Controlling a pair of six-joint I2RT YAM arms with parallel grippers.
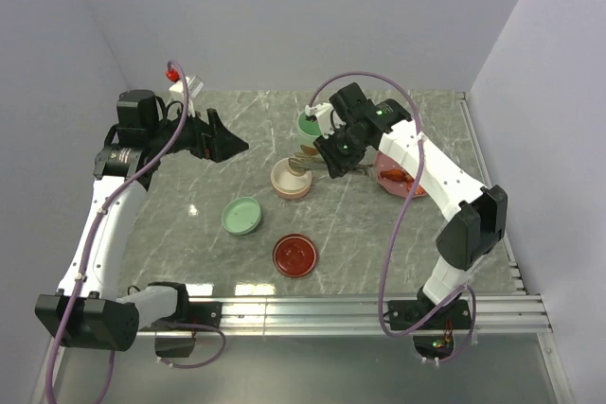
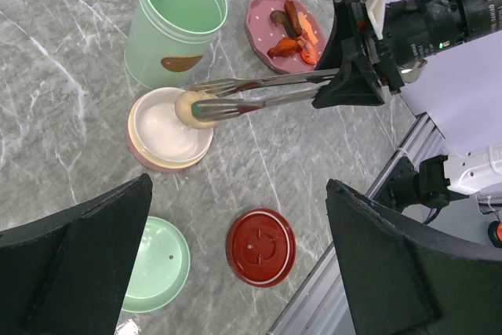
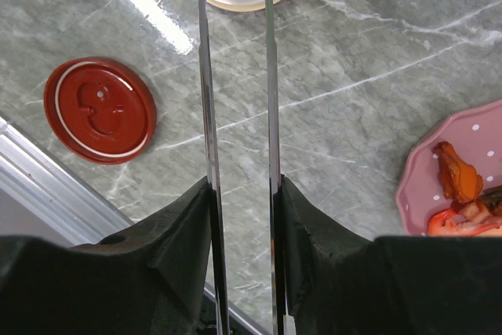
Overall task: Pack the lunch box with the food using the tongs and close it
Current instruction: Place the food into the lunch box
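My right gripper (image 1: 333,153) is shut on the handle end of the silver tongs (image 2: 267,88), one arm against each finger (image 3: 205,76). The tong tips pinch a pale round piece (image 2: 190,107) just over the cream-and-pink bowl (image 2: 161,135) of the lunch box. Beside it stands the tall green container (image 2: 174,21). Reddish-brown and orange food (image 2: 294,33) lies on the pink plate (image 2: 263,13), to the right of the tongs. My left gripper (image 1: 232,144) hangs open and empty above the table, left of the bowl.
A green lid (image 1: 241,216) and a red lid (image 1: 294,254) lie flat on the marble table in front of the bowl. An aluminium rail (image 1: 379,305) runs along the near edge. Walls close in the back and both sides.
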